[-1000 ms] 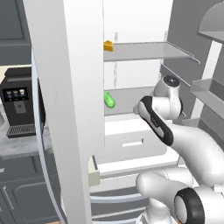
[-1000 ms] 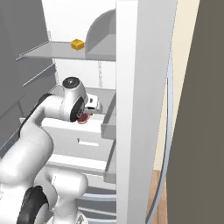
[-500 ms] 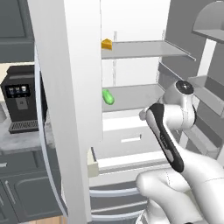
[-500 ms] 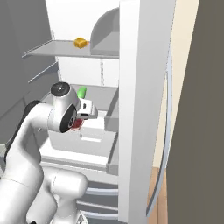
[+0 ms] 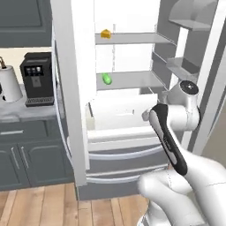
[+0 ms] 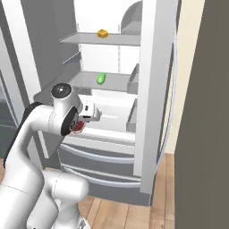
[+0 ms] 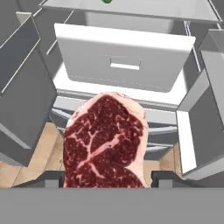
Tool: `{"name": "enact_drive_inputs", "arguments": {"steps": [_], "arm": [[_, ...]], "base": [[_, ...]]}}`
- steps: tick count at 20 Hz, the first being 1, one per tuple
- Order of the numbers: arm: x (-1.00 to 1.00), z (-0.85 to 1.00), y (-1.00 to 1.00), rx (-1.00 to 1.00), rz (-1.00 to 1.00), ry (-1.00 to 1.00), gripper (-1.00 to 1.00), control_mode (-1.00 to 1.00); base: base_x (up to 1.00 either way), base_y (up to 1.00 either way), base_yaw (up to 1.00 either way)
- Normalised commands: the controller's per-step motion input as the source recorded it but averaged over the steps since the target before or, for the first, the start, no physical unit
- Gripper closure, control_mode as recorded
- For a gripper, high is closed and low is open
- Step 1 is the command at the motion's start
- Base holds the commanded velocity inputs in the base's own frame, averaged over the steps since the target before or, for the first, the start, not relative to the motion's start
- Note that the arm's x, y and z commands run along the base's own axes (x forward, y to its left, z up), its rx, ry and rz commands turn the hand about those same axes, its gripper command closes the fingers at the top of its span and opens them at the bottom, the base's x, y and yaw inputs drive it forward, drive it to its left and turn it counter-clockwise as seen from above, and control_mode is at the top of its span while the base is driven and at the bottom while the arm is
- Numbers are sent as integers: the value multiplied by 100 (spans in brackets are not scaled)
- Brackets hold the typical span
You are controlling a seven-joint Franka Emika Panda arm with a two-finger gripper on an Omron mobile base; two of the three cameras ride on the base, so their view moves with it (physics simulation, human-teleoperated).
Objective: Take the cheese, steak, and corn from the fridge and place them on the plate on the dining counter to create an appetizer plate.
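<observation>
My gripper (image 7: pixel 107 177) is shut on the steak (image 7: pixel 105 140), a dark red marbled slab standing between the fingers. In the right base view the steak (image 6: pixel 79 127) shows as a red patch under the hand, in front of the open fridge (image 6: pixel 116 147). The orange cheese (image 5: pixel 105 33) lies on the upper shelf, and the green corn (image 5: pixel 107 79) on the shelf below it. From the other side the cheese (image 6: pixel 103 33) and corn (image 6: pixel 101 79) sit above and behind the hand. The plate and the dining counter are out of view.
A white drawer (image 7: pixel 124 57) stands pulled out below the corn's shelf. Both fridge doors hang open: one (image 5: pixel 70 97) on the left, one (image 6: pixel 150 89) on the right. A black coffee machine (image 5: pixel 37 79) sits on the dark cabinet worktop (image 5: pixel 26 110) to the left. Wooden floor (image 5: pixel 39 207) lies below.
The base has backed away from the fridge, so more of it and the floor shows. The arm has drawn back out of the fridge with the steak still in its grip.
</observation>
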Motion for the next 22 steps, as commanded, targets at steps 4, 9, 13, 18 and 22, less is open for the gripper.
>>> {"name": "enact_drive_inputs", "arguments": {"steps": [4, 9, 13, 18, 22], "arm": [[0, 0, 0, 0, 0, 0, 100, 100], [0, 0, 0, 0, 0, 0, 100, 100], [0, 0, 0, 0, 0, 0, 100, 100], [0, 0, 0, 0, 0, 0, 100, 100], [0, 0, 0, 0, 0, 0, 100, 100]], "base": [[-79, -3, 39], [-73, -3, 59], [-77, -8, 70], [-79, -7, 71], [-79, -4, 65]]}}
